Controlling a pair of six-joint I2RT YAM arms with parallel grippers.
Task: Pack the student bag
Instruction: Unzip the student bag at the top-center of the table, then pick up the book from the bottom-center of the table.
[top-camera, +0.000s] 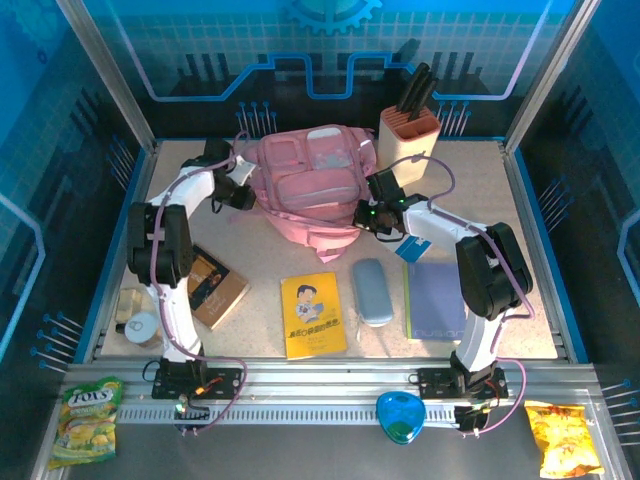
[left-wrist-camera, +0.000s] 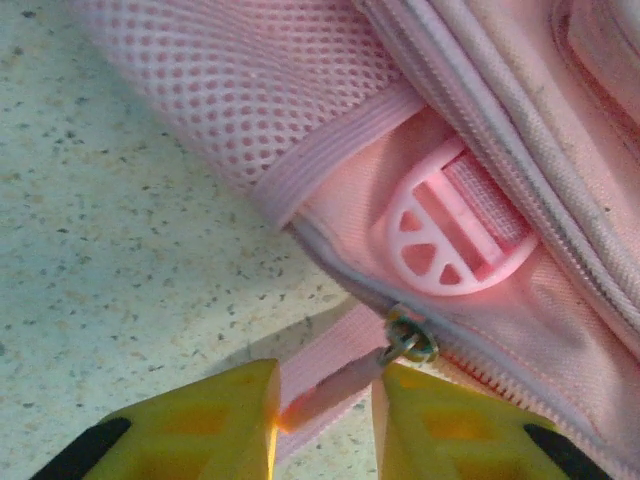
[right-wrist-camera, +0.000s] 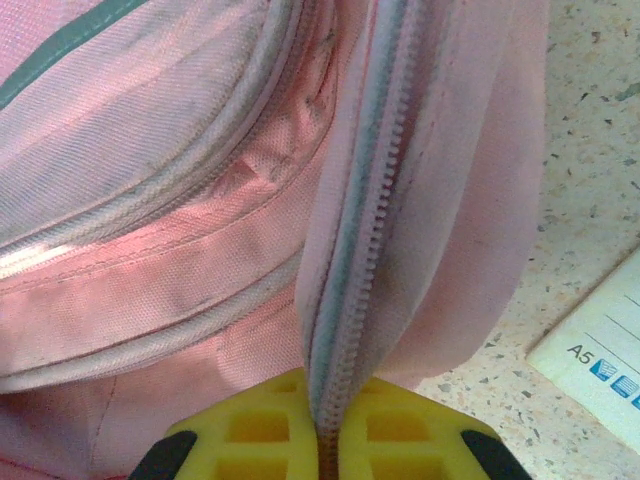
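The student bag (top-camera: 310, 190), pink and soft, lies at the back middle of the table. My left gripper (top-camera: 243, 193) is at its left side. In the left wrist view the yellow fingers (left-wrist-camera: 210, 420) of the left gripper (left-wrist-camera: 325, 400) stand a little apart, and the pink zip pull (left-wrist-camera: 340, 388) lies loosely across the gap, still hooked to its metal slider (left-wrist-camera: 410, 340). My right gripper (top-camera: 368, 215) is at the bag's right side. In the right wrist view the right gripper (right-wrist-camera: 327, 425) is shut on a fold of the bag's zipper edge (right-wrist-camera: 360, 250).
A knife block (top-camera: 408, 135) stands behind the bag on the right. In front lie a brown book (top-camera: 215, 285), a yellow booklet (top-camera: 313, 315), a grey pencil case (top-camera: 373, 291) and a notebook (top-camera: 435, 300). Snack bags (top-camera: 85, 420) (top-camera: 563, 440) rest on the near rail.
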